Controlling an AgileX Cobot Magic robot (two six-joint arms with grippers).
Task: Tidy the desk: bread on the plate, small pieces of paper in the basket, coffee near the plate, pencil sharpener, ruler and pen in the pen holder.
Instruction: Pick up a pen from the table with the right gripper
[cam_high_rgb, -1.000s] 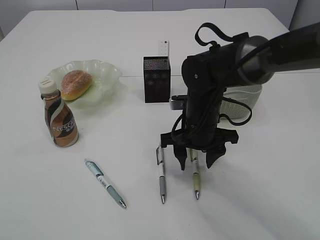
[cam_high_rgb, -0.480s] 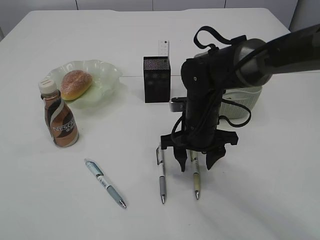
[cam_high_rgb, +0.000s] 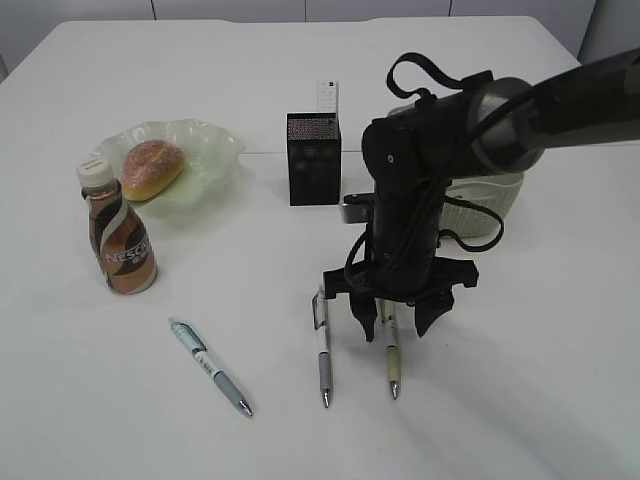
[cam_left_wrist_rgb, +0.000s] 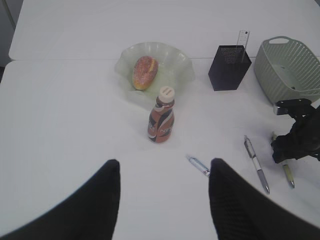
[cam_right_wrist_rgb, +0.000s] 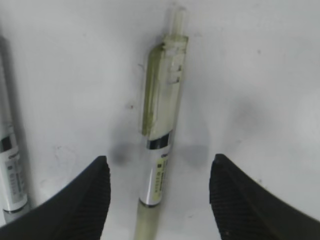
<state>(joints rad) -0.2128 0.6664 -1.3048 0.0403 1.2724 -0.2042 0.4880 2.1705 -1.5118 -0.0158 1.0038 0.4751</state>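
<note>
Right gripper (cam_high_rgb: 397, 328) is hanging low over the table (cam_high_rgb: 520, 380) with its black fingers (cam_right_wrist_rgb: 80, 195) spread wide on each side of the greenish pen (cam_right_wrist_rgb: 159, 145), which is lying flat just beside the gray pen (cam_high_rgb: 323, 362).

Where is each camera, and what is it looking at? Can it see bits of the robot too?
Exterior view: up in front of the table, looking down at a slant; the right arm and its open tool stand over the green pen.
Left wrist view: high on the left arm, looking across the table at the bottle, bread and basket; its own two fingers show at the bottom.
Right wrist view: close above the table, looking straight down; its fingertips flank the green pen.
Shared: all three show the green pen.
</note>
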